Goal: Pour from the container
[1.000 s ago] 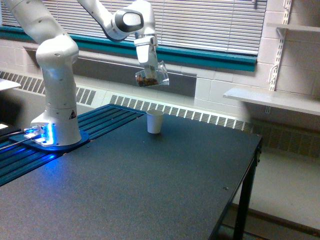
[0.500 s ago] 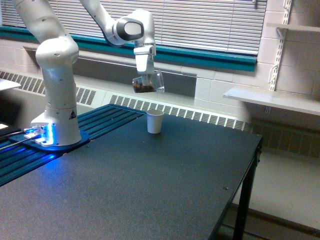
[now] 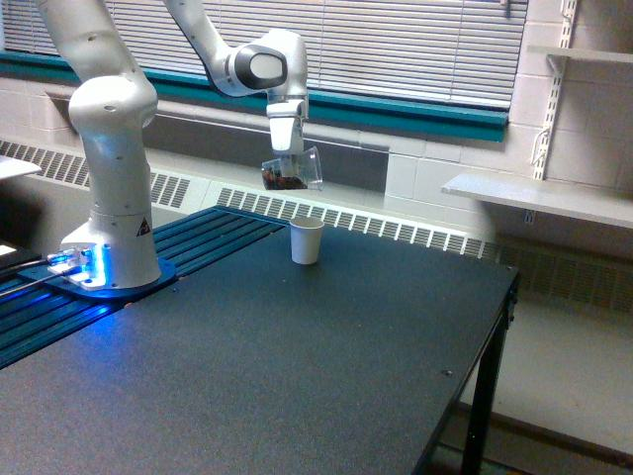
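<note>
A: How is the pincer [image 3: 286, 158] seen?

B: It is seen pointing downward from the white arm [image 3: 203, 45], closed on the clear plastic cup [image 3: 293, 170], which is gripped at its upper side. The fingers themselves are too small to be told apart.

A: How is the clear plastic cup held?

B: It is held in the air, tilted, with its open mouth turned toward the exterior view's right. Brown granular bits [image 3: 285, 181] are gathered in its lower part, toward the exterior view's left.

A: Where is it placed with regard to the desk [image 3: 297, 366]?

B: It is held well above the far edge of the desk. A white paper cup [image 3: 307, 240] is stood upright on the dark desk near that far edge, below the clear plastic cup and slightly toward the exterior view's right. The two cups are kept well apart.

A: What else is shown?

B: The arm's white base [image 3: 111, 213] is mounted at the desk's far left corner, with blue light shown at its foot. Behind the desk, window blinds [image 3: 396, 40] and a teal sill [image 3: 415, 114] are seen, and a white shelf [image 3: 539, 198] is fixed to the wall at the exterior view's right.
</note>
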Controlling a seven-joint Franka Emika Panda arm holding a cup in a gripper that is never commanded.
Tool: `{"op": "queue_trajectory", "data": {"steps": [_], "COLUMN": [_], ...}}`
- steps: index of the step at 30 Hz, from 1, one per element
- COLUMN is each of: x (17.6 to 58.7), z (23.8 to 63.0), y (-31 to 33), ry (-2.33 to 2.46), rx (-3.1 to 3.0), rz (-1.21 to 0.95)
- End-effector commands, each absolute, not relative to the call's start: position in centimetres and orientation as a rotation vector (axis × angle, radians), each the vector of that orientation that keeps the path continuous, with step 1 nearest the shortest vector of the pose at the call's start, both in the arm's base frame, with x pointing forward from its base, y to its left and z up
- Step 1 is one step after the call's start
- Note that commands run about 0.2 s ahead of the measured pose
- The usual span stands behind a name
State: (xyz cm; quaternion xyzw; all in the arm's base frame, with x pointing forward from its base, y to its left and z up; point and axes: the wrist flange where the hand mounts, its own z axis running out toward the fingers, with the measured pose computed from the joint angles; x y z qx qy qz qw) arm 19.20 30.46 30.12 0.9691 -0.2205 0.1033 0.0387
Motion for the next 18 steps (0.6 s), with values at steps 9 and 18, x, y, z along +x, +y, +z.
{"op": "queue_trajectory", "data": {"steps": [9, 18], "x": [16.7, 15.9], "z": [28.8, 27.9], "y": [30.4, 29.4], "ry": [-0.719, -0.775], "rx": [2.973, 2.96], "rz": [0.266, 0.246]}}
